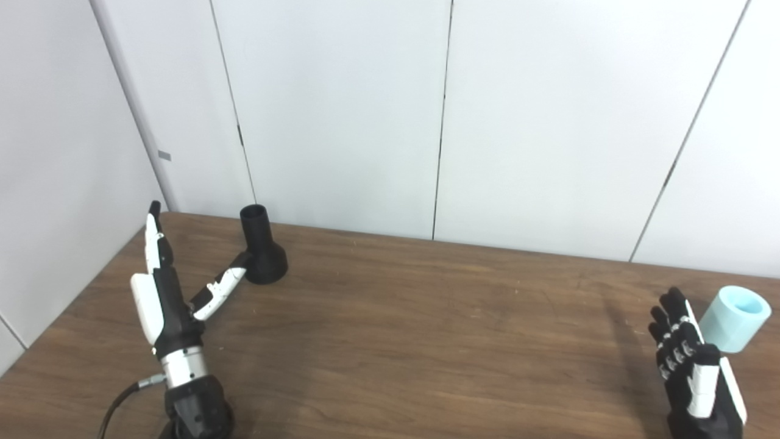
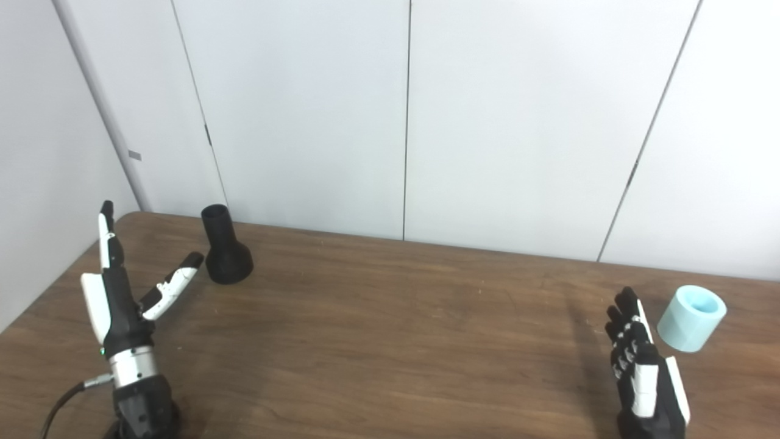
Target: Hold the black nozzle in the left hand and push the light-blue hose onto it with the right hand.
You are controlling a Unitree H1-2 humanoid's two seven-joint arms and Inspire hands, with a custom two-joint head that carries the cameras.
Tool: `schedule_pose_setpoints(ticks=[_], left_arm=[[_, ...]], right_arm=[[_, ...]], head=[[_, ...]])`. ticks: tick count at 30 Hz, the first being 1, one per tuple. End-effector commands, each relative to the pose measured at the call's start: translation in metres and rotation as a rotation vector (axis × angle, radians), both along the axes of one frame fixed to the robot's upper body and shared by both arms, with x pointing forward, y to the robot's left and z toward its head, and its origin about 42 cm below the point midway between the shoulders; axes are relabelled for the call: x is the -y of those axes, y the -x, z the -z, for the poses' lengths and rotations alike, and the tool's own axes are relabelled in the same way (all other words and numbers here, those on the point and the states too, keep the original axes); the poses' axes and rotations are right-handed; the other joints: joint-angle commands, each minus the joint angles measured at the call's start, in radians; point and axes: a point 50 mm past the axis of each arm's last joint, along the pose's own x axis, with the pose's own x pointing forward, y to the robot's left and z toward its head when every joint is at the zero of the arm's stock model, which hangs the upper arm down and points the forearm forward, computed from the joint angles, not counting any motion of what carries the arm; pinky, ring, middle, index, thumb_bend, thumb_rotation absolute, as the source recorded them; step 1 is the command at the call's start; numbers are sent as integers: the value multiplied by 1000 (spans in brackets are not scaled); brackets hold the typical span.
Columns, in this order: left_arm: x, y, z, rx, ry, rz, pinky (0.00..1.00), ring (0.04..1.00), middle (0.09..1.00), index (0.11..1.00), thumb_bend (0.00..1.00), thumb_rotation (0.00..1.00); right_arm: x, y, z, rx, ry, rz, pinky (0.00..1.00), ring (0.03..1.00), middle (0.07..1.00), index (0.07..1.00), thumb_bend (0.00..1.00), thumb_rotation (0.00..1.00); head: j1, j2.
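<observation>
Left eye view: one wooden table (image 1: 426,317) carries two loose things, one black nozzle (image 1: 261,247) and one light-blue hose (image 1: 734,318) piece. The nozzle stands upright on its flared base near the table's far left corner, narrow neck up. The hose, a short open cylinder, stands upright near the right edge. Two hands show. The left hand (image 1: 164,286) is raised near the left edge, fingers straight up and thumb spread toward the nozzle; the thumb tip lies against the nozzle's base in this view, though I cannot tell if it touches. It grasps nothing. The right hand (image 1: 691,360) stands near the front right corner, fingers extended and apart, empty, just beside the hose but not around it.

Right eye view: the same count, one nozzle (image 2: 225,247), one hose (image 2: 693,317), two hands. Here a clear gap shows between the left hand (image 2: 119,305) thumb and the nozzle's base. The right hand (image 2: 643,366) is released too, with bare wood between its fingers and the hose. White wall panels (image 2: 402,116) stand behind the table's far edge.
</observation>
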Motion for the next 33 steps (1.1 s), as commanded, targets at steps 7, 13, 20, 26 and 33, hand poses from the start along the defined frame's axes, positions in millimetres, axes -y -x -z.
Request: schedule_pose_setpoints(ticks=[7, 13, 20, 26, 33], left_arm=[[-40, -29, -14, -159, 58, 24, 1000, 1000, 1000, 1000, 939, 427], [-57, -50, -26, -213, 43, 89, 874, 928, 949, 976, 948, 420], [-62, -63, -36, -240, 44, 168, 873, 893, 924, 966, 956, 424], [-57, -69, -39, -252, 47, 224, 891, 898, 920, 955, 962, 423], [-52, -74, -41, -249, 42, 266, 870, 896, 914, 946, 950, 392]], right_arm=[[4, 31, 57, -179, -31, 28, 1000, 1000, 1000, 1000, 694, 1000], [1, 31, 53, -175, -38, 34, 1000, 1000, 1000, 1000, 693, 1000], [-2, 31, 51, -168, -38, 31, 1000, 1000, 1000, 1000, 698, 1000], [-3, 31, 51, -167, -39, 30, 1000, 1000, 1000, 1000, 696, 1000], [-4, 32, 49, -165, -35, 27, 1000, 1000, 1000, 1000, 695, 1000]], head=[[-6, 6], [-10, 10], [-19, 16], [-20, 19], [-24, 25]])
